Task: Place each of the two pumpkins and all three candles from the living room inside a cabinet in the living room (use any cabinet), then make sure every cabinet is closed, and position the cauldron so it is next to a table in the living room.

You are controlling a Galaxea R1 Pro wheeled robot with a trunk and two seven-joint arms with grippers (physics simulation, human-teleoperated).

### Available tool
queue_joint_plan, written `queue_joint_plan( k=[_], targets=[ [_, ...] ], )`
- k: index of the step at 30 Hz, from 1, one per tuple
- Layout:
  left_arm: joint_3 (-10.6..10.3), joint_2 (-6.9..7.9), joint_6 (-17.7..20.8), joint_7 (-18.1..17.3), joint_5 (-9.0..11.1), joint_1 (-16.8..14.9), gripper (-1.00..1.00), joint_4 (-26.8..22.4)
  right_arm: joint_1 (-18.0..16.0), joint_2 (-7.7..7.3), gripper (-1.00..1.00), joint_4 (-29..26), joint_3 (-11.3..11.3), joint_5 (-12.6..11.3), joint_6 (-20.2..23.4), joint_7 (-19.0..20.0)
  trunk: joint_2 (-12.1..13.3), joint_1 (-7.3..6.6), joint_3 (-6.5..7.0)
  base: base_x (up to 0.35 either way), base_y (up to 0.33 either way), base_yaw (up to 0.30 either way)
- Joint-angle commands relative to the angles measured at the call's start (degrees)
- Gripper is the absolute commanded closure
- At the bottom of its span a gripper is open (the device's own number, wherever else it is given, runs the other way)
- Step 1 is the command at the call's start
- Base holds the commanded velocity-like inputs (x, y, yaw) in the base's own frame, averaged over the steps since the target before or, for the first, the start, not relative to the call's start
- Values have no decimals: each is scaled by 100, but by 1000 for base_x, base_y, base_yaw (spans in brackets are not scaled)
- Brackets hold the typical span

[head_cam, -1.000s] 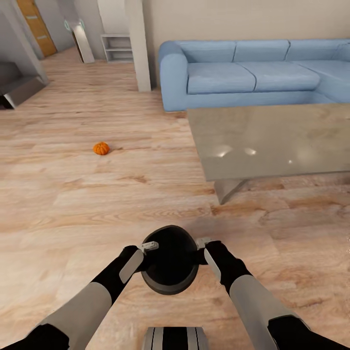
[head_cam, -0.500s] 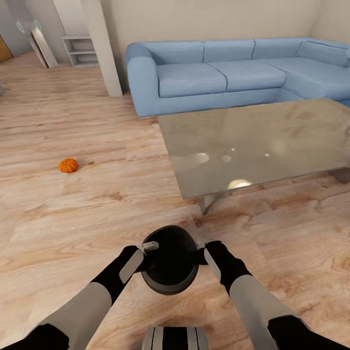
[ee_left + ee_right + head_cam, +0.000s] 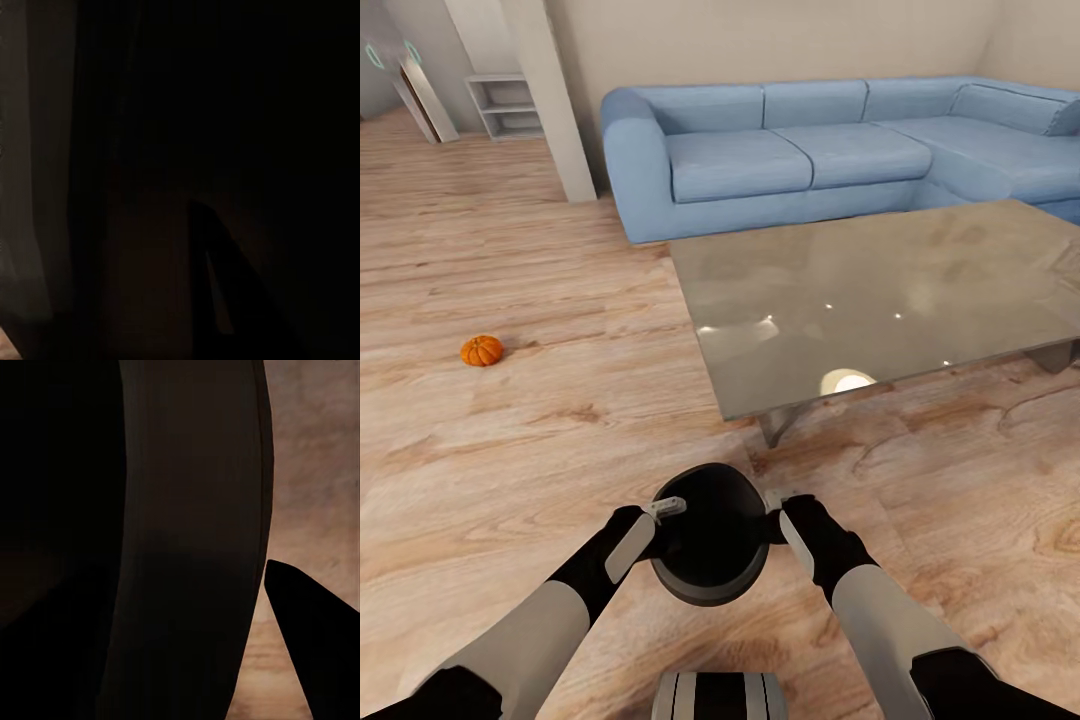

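Matte black round-bellied cauldron (image 3: 710,535) up off the plank floor (image 3: 510,450), left gripper (image 3: 663,510) and right gripper (image 3: 778,505) each clamped on its rim. One ribbed orange pumpkin (image 3: 481,350) sits left; one glossy table (image 3: 860,290) ahead.

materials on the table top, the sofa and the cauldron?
Table top: looks like glass or polished stone, glossy, with bright light reflections; which one is unclear. Sofa: light blue fabric by the look, matte with seamed cushions. Cauldron: black and matte, no highlights; possibly cast iron, can't tell.
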Motion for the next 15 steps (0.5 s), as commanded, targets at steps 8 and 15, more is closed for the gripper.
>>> queue_joint_plan(
  k=[8,15],
  targets=[
    [-91,15,-221,66,110,7,100,8,-53,0,100,-21,-8,152,-31,10,0,3,-6,0,0,0],
    [-99,22,-353,66,108,12,100,13,-53,0,100,-21,-8,152,-31,16,0,3,-6,138,0,0]
  ],
)
